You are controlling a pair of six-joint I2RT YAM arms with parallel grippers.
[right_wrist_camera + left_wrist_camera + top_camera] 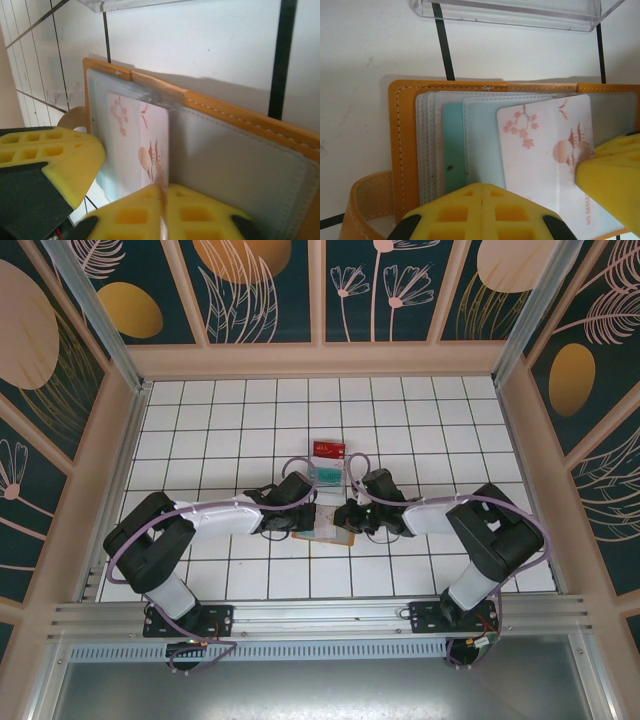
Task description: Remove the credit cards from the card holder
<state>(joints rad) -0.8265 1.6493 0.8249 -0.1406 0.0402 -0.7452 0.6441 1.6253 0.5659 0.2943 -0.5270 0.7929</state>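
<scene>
A white tiled table (200, 440) sits inside walls painted with dark floral panels. From the near edge the left arm (215, 515) and the right arm (440, 512) reach inward and meet at the middle of the tiles.

Between their wrists the card holder (402, 150) lies open and flat on the table, orange border outward and pale lining up. Its strap tab (367, 200) curls out beside the near corner. Just past it stands a clear plastic tray (520, 12). From above, a red card (328, 450) and a teal card (327, 476) lie there, the red one farther out.

A stack of clear sleeves (432, 145) fans across the holder, with a turquoise card (453, 145) tucked inside one. On top sits a white card (545, 150) printed with pink blossoms and a pagoda, partly out of its sleeve.

The left gripper (482, 192) has its yellow fingers pressed together over the near edge of the sleeves. I cannot tell whether anything is pinched between them. The right gripper (162, 192) is clamped tight too, and the white card's edge runs straight into the seam between its fingers, so it looks to be gripping that card.
</scene>
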